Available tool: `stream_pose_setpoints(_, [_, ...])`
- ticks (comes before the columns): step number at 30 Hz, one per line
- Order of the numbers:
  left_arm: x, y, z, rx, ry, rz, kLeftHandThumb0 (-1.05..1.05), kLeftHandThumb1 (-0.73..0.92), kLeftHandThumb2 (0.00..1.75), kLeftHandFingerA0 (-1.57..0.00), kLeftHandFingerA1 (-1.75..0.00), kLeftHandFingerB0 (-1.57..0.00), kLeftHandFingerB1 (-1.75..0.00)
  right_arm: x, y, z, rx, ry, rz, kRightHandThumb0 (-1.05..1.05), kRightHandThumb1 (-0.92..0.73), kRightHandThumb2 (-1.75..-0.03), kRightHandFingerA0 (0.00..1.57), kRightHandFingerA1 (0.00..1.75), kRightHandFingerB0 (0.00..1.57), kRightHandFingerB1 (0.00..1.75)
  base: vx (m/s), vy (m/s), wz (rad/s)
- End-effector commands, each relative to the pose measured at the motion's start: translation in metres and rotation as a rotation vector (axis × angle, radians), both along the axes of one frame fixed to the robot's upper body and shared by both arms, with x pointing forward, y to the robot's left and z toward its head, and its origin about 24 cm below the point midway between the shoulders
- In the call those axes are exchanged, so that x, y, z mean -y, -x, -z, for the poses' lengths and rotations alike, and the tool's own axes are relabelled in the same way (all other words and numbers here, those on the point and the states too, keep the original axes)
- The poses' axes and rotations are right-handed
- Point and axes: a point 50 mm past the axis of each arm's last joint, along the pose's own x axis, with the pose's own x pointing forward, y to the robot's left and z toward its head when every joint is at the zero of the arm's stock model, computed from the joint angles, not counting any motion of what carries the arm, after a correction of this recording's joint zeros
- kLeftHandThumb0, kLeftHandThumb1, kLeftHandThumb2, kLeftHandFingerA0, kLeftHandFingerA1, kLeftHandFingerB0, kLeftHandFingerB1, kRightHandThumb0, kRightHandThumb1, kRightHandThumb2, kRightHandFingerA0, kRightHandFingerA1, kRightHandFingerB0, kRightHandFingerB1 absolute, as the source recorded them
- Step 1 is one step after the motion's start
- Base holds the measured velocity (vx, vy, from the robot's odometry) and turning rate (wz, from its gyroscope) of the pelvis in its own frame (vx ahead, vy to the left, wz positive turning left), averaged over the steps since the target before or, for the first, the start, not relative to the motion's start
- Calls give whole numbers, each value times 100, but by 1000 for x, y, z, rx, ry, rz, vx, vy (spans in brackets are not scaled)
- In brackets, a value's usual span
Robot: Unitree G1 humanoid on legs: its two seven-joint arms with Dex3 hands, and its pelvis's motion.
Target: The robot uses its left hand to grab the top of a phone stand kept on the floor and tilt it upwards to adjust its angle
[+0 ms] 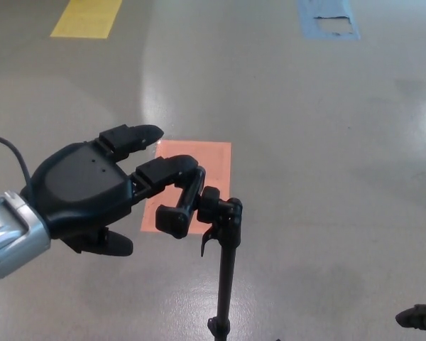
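Grey polished concrete floor [326, 142] fills the head view, glossy with pale reflections, and it carries three painted rectangles: a yellow rectangular patch [86, 17] at the far left edge, a blue rectangular patch [328, 20] with a worn pale centre at the top edge, right of centre, and an orange-pink rectangular patch [209, 167] near the middle.

Standing on the floor over the near part of that orange-pink patch is the black phone stand [226, 249], a thin upright pole that runs down out of the bottom edge of the picture. At its top sits a black clamp-style phone cradle [179, 206], empty, with its two jaws tilted so that the cradle faces left and slightly down.

From the left edge comes the robot's silver forearm, ending in the black left hand [92, 188]. Its back faces the camera. The two thick fingers [131, 136] are spread apart and stretched toward the stand; the lower finger lies over the upper jaw of the cradle and appears to touch it, while the upper finger points past it over the floor. The thumb [106, 243] hangs below the palm, apart from the fingers, closing on nothing.

Only a dark tip [420, 318] shows at the bottom right corner, too little to tell what it is.
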Motion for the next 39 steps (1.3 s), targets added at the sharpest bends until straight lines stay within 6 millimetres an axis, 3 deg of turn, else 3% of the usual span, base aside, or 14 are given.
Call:
stream_pose_setpoints(1, [-3, 1, 8, -7, -21, -23, -79, 51, 86, -4, -13, 0, -10, 6, -1, -2, -8, 21, 9, -32, -49, -101, 3, 49, 1, 47, 0, 0, 0])
stream_pose_setpoints(3, [-3, 1, 9, -14, -24, -23, -80, 52, 86, -4, -12, 0, -9, 5, -1, -3, -8, 18, 13, -32, -49, -101, 3, 49, 1, 47, 0, 0, 0])
stream_pose_setpoints(4, [-4, 2, 10, -16, -25, -24, -79, 51, 86, -4, -11, 0, -9, 5, -1, -3, -7, 17, 14, -56, -68, -61, 20, 35, 17, 28, 0, 0, 0])
stream_pose_setpoints(7, [-4, 0, 11, -19, -27, -29, -76, 49, 86, -3, -14, 0, -13, 6, -3, -4, 1, 12, 20, -55, -68, -61, 20, 35, 17, 28, 0, 0, 0])
stream_pose_setpoints(15, [-5, 1, 19, -41, -34, -35, -75, 49, 87, -5, -18, 0, -16, 6, -5, -6, 7, 15, 8, -56, -68, -61, 19, 35, 17, 28, 0, 0, 0])
stream_pose_setpoints(16, [-5, 1, 20, -45, -35, -34, -76, 50, 87, -6, -19, 0, -16, 6, -5, -7, 8, 13, 8, -33, -49, -101, 3, 49, 0, 47, 0, 0, 0])
stream_pose_setpoints(26, [-8, 5, 35, -90, -68, -48, -73, 49, 87, -5, -21, 0, -17, 4, -8, -9, 13, 15, 4, -32, -50, -102, 3, 49, 0, 47, 0, 0, 0])
stream_pose_setpoints(30, [-9, 4, 37, -89, -78, -50, -75, 50, 87, -5, -19, 0, -15, 4, -10, -10, 15, 19, 7, -32, -50, -101, 3, 49, 0, 47, 0, 0, 0])
stream_pose_setpoints(31, [-9, 4, 38, -93, -77, -52, -74, 49, 86, -6, -20, 0, -15, 4, -11, -10, 16, 20, 5, -56, -68, -61, 19, 36, 17, 28, 0, 0, 0])
stream_pose_setpoints(32, [-9, 4, 40, -100, -73, -54, -74, 49, 86, -7, -21, 0, -16, 4, -11, -11, 17, 20, 0, -33, -48, -101, 3, 50, 0, 47, 0, 0, 0])
stream_pose_setpoints(34, [-10, 5, 42, -103, -71, -54, -75, 49, 86, -8, -20, 0, -15, 4, -12, -12, 19, 19, -8, -33, -48, -101, 3, 50, 0, 47, 0, 0, 0])
stream_pose_setpoints(36, [-10, 5, 42, -105, -81, -54, -76, 50, 87, -6, -19, 0, -15, 4, -13, -13, 20, 20, -7, -58, -67, -61, 20, 36, 17, 28, 0, 0, 0])
stream_pose_setpoints(37, [-10, 4, 43, -105, -92, -55, -76, 51, 88, -4, -18, 0, -15, 4, -13, -13, 22, 14, -3, -33, -48, -100, 3, 50, 0, 47, 0, 0, 0])
stream_pose_setpoints(39, [-9, 4, 43, -101, -104, -55, -74, 49, 88, -4, -20, 0, -17, 4, -14, -14, 25, 8, 2, -33, -48, -100, 3, 49, 0, 47, 0, 0, 0])
